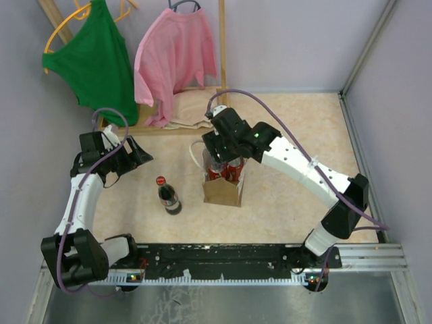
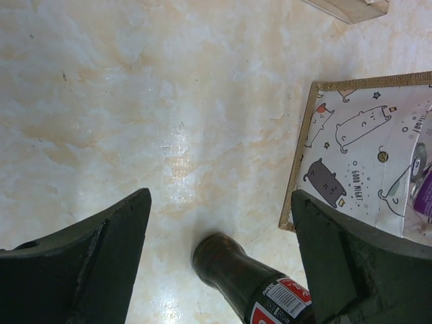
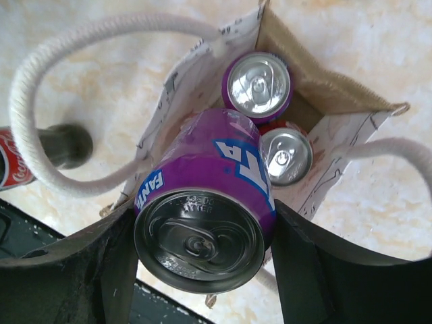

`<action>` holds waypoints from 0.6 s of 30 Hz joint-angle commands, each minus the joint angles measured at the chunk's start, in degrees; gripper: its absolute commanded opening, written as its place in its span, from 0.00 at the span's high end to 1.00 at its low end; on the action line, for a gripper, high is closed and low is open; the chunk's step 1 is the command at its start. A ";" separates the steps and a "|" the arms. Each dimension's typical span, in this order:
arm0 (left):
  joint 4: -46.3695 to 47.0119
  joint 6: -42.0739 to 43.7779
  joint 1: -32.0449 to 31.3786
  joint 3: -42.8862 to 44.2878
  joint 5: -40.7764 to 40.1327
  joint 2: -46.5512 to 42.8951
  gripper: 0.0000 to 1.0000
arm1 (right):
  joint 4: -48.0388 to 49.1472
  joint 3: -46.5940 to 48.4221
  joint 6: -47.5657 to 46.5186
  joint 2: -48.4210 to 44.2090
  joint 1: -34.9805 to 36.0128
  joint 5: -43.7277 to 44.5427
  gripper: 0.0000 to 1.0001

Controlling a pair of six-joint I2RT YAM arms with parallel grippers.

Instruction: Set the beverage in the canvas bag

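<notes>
R gripper (image 3: pixel 206 270) is clamping purple Fanta can (image 3: pixel 202 169) above the canvas bag (image 1: pixel 221 194), two cans (image 3: pixel 260 79) inside. L gripper (image 2: pixel 221 209) is hovering, jaws spread wide, by cola bottle (image 1: pixel 169 196) left of bag.

A purple can (image 3: pixel 202 202) is showing the brand name "FANTA" in white letters. On the bag's outer side, cat print is carrying "GOOD NIGHT". A bottle (image 3: pixel 54 145) is showing partial Coca-Cola script.
</notes>
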 commanded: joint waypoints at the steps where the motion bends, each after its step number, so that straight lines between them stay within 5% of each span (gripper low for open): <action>1: 0.86 0.45 0.27 1.93 1.23 0.21 0.10 | 1.58 1.02 1.77 -2.43 0.39 -0.26 1.00; 18: 1.36 0.47 0.20 1.03 1.81 0.38 0.10 | -7.44 -3.23 3.21 -3.32 0.43 -2.96 1.00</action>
